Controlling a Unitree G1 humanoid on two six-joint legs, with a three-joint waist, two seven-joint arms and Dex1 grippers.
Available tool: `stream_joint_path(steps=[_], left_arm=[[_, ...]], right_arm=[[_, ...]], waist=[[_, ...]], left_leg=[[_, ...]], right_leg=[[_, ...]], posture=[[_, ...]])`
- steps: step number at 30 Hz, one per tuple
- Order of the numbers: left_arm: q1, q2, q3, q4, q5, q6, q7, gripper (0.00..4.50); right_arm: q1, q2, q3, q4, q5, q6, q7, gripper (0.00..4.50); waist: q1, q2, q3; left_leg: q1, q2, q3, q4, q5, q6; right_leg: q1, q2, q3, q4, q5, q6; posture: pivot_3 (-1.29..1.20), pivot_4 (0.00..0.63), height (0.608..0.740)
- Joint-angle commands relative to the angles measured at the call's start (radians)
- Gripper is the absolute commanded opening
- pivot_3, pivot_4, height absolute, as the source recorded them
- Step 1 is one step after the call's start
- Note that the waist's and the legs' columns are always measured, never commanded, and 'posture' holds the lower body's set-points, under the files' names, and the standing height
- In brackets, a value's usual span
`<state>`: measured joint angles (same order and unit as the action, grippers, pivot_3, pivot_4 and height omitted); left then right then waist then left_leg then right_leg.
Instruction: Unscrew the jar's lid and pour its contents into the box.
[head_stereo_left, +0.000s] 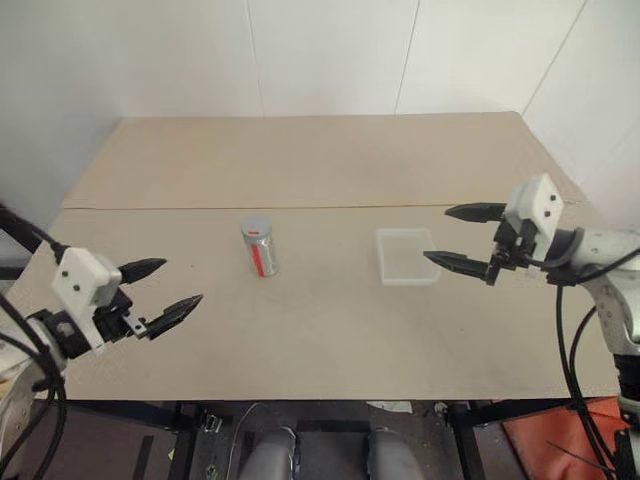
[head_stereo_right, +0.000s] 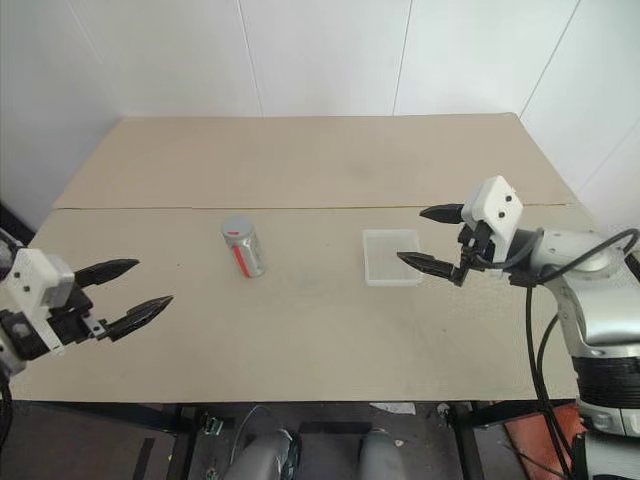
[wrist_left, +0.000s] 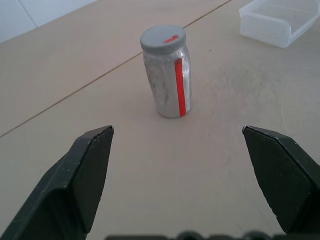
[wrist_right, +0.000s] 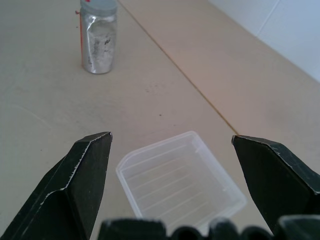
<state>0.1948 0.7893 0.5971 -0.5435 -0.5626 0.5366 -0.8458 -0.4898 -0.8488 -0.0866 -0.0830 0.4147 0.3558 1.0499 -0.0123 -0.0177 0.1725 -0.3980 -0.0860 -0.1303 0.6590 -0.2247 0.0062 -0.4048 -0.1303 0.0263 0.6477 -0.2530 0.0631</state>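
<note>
White wall panels rise behind a pale tan table (head_stereo_left: 330, 160), whose top is crossed by a thin seam running left to right across the middle of the head views. At the lower left of the left eye view the left gripper (head_stereo_left: 166, 291) hangs over the table's near edge with its two black fingers spread wide and nothing between them; its tips point toward the centre of the frame. Beyond those tips, well apart from them and just left of centre, the jar (head_stereo_left: 259, 248) stands upright on the table just below the seam, a red stripe running down its side, and the silvery-grey lid (wrist_left: 163, 39) is on its mouth, a small red mark on its top. At the right of the frame the right gripper (head_stereo_left: 458, 236) is likewise spread wide and empty, its fingers pointing toward the frame's left. Its lower finger (head_stereo_left: 456, 262) reaches over the right rim of the box (head_stereo_left: 405, 256), a shallow translucent white tray lying flat just right of centre, well apart from the jar; in the right wrist view its ribbed floor looks bare.
</note>
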Motion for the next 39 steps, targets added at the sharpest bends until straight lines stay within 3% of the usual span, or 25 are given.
stream_joint_path(steps=[1,5,10,16,22,27,39], left_arm=[[-0.001,-0.005,0.041,-0.050,-0.029,0.009,0.036,4.49],[-0.020,-0.022,-0.006,-0.053,-0.020,-0.007,0.066,4.49],[-0.158,-0.046,-0.134,-0.032,0.026,0.013,0.182,4.49],[-0.260,-0.253,-0.380,-0.005,0.145,-0.014,0.378,4.49],[-0.287,-0.414,-0.525,0.076,0.248,-0.036,0.510,4.49],[-0.344,-0.539,-0.565,0.218,0.353,-0.124,0.634,4.49],[-0.514,-0.596,-0.588,0.536,0.463,-0.318,0.658,4.49]], right_arm=[[-0.035,0.001,0.000,0.003,0.000,-0.027,0.024,4.50],[-0.047,0.010,0.011,-0.003,0.007,-0.016,0.037,4.50],[-0.079,0.017,0.012,0.002,0.003,-0.022,0.038,4.50],[-0.042,0.005,-0.011,-0.037,-0.010,-0.060,0.032,4.50],[-0.013,-0.024,-0.043,-0.130,0.023,-0.013,0.014,4.50],[0.014,-0.041,-0.064,-0.187,0.045,0.020,0.012,4.50],[-0.005,-0.041,-0.030,-0.200,0.049,0.026,0.024,4.50]], waist=[[0.003,0.000,0.000],[0.004,0.000,0.000],[0.004,0.000,0.000],[0.005,0.000,0.000],[0.004,0.000,0.000],[0.013,0.000,0.000],[0.022,-0.001,0.000]], left_leg=[[0.000,0.000,0.000,0.000,0.000,0.000],[0.000,0.000,0.000,0.000,0.000,0.000],[0.000,0.000,0.000,0.000,0.000,0.000],[-0.001,-0.001,0.000,0.001,0.000,0.000],[0.000,-0.001,0.002,0.000,0.000,0.000],[0.000,-0.002,0.002,0.001,0.000,0.000],[-0.001,-0.002,0.003,0.001,0.000,0.000]], right_leg=[[0.000,0.000,0.000,0.000,0.000,0.000],[0.000,0.000,0.000,-0.001,0.000,0.000],[0.000,0.000,0.000,0.000,0.001,0.000],[0.000,0.000,0.000,-0.001,0.001,0.000],[-0.001,0.001,0.003,0.001,0.002,0.000],[0.000,0.001,0.003,0.000,0.002,0.001],[0.000,0.001,0.003,-0.001,0.002,0.001]], posture=[[0.00,0.150,0.740],[0.00,0.150,0.740],[0.00,0.150,0.740],[0.00,0.150,0.740],[0.00,0.150,0.740],[0.00,0.150,0.740],[0.00,0.150,0.740]])
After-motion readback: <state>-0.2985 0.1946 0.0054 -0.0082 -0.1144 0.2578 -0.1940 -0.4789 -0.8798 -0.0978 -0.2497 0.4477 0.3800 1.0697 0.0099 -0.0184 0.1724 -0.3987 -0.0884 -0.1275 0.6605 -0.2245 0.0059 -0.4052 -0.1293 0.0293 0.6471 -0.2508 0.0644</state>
